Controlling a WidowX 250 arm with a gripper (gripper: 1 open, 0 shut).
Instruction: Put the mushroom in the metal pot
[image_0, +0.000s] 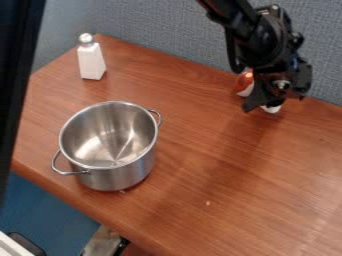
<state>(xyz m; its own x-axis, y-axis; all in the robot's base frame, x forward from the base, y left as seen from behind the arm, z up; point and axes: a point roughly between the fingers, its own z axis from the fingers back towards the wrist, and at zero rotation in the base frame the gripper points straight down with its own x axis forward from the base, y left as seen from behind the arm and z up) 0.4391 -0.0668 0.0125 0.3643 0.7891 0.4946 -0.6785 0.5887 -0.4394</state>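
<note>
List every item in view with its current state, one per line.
Pincer: open over the mushroom, low at the table's far right.
Mushroom: not gripped, still down at the tabletop, not yet in the pot.
Metal pot: upright, empty, no lid.
White bottle: upright, cap on, at the far left corner.
Table: bare wood between pot and mushroom.

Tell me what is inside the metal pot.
The metal pot shows only its bare shiny floor and walls, no object. The near inner wall is hidden by the rim.
</note>
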